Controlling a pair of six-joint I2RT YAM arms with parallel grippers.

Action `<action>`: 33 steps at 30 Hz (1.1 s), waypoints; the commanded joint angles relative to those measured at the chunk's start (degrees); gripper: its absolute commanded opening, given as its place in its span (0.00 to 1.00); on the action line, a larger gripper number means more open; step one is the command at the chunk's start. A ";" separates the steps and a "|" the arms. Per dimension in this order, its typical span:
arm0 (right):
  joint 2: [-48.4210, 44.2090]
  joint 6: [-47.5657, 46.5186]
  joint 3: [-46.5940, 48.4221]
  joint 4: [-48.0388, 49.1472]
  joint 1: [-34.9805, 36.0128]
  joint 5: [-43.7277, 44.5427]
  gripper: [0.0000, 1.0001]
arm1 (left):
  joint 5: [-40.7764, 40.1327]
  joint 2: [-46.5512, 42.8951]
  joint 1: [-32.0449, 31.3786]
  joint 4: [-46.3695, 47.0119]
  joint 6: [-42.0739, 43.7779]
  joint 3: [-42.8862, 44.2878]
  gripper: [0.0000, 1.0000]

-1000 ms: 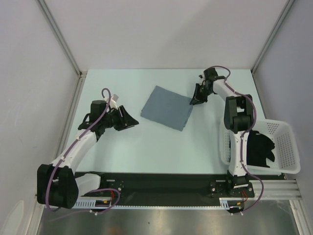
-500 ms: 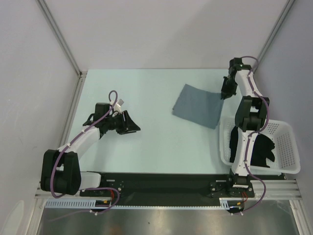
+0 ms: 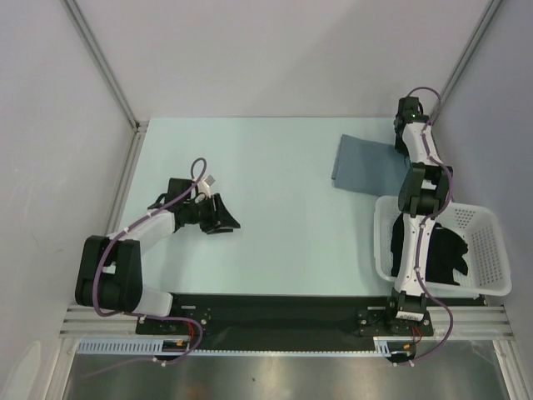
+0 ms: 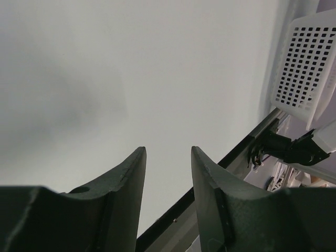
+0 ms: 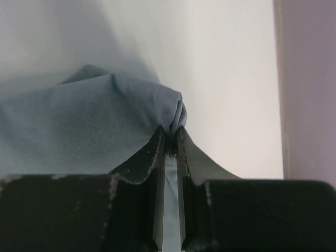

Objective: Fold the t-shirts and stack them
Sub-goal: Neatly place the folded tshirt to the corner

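Note:
The slate grey-blue t-shirt (image 3: pixel 365 164) lies folded in a flat rectangle at the table's far right. My right gripper (image 3: pixel 400 143) is shut on its far right corner. In the right wrist view the cloth (image 5: pixel 79 126) bunches up where the right gripper (image 5: pixel 172 131) pinches it. A black t-shirt (image 3: pixel 444 254) lies crumpled inside the white basket (image 3: pixel 491 242). My left gripper (image 3: pixel 226 220) hovers low over bare table at the left middle. In the left wrist view the left gripper (image 4: pixel 167 153) stands open with nothing between its fingers.
The white lattice basket stands at the table's near right edge, beside the right arm's base, and shows again in the left wrist view (image 4: pixel 307 63). Metal frame posts and grey walls close the table in on the left, back and right.
My right gripper has dragged the folded grey-blue shirt from the table's middle to its far right. The left arm has drawn slightly nearer, still open.

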 commanded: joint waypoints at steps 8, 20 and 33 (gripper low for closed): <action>6.25 -17.53 8.27 31.32 -1.08 8.33 0.00 | -1.86 0.94 0.43 -4.72 4.44 5.34 0.45; 8.80 -18.07 9.68 42.31 -3.37 2.79 0.00 | -2.04 2.61 0.43 -4.72 2.16 6.57 0.45; 9.69 -13.24 10.82 43.74 -5.66 -2.41 0.53 | -1.51 1.82 0.35 -3.67 -0.12 5.17 0.44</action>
